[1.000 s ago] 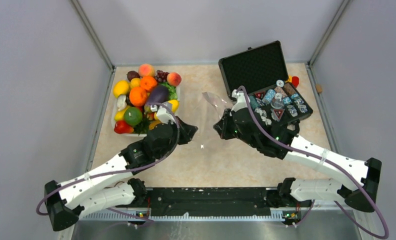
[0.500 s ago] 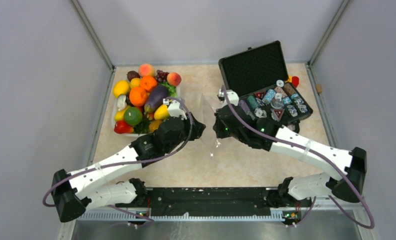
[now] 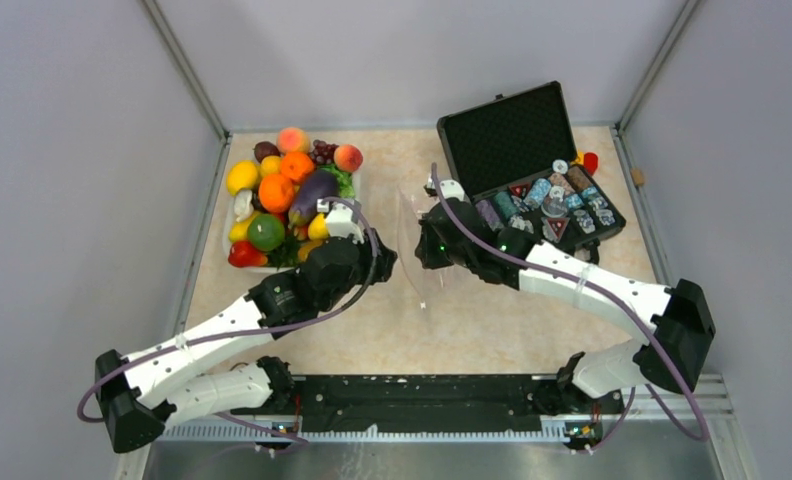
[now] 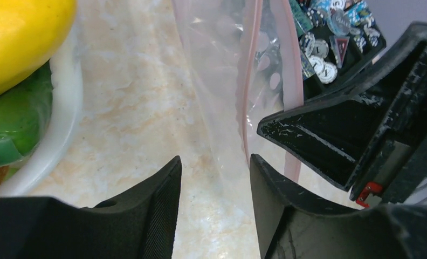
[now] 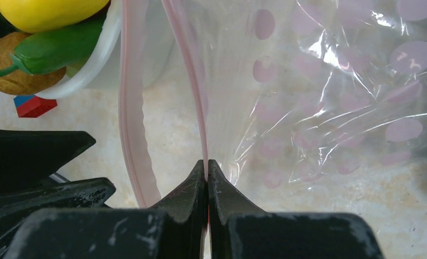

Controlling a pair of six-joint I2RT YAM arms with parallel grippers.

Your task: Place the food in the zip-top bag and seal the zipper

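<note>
We found the right hand (image 5: 207,166) pinching the zipper (image 5: 192,81), the zip-top bag (image 5: 319,97) cut off beyond it. The left hand (image 4: 215,167) gaped nearby.

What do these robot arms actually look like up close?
The left arm and right arm have white links with black joints and bases, each trailed by a purple cable. The left tool and right tool are matte black, each with two wedge-shaped fingers scuffed pale along the edges.
</note>
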